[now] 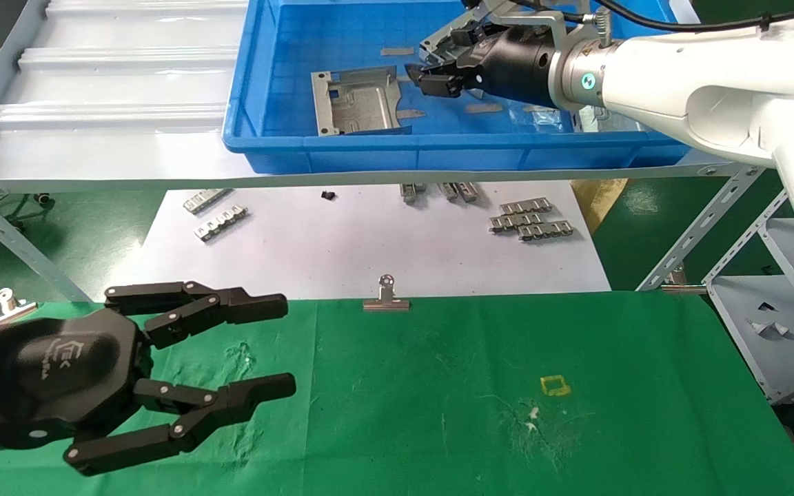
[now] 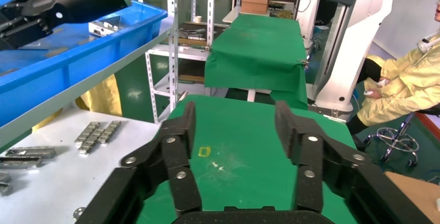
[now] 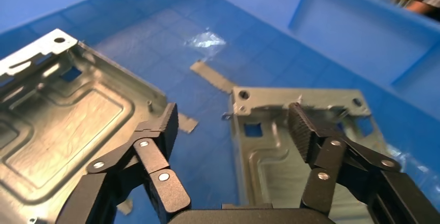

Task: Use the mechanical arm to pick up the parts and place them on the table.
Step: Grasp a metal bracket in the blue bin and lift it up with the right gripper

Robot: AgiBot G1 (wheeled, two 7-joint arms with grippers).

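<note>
Parts: we see one plate (image 3: 280, 146) beneath the spread jaws, another (image 1: 359, 103) beside them, upper centre.
Right gripper (image 1: 431, 72): released, reaching into the blue bin (image 1: 280, 148).
Left gripper (image 1: 280, 348): released, lower left over the surface (image 1: 473, 413).

You see the second part (image 3: 290, 146) half covered by the right gripper (image 3: 231, 120); the first part (image 3: 57, 115) runs off the picture's edge.

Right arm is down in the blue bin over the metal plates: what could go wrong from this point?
1. The open right gripper hangs between two flat grey stamped sheet-metal plates; its fingers straddle only one plate's corner, so a close may slip off or skew it.
2. The plates lie flat on the blue plastic bin floor, so the fingers might scrape it.
3. The open left gripper hovers over the green cloth table, possibly crowding the drop spot.
</note>
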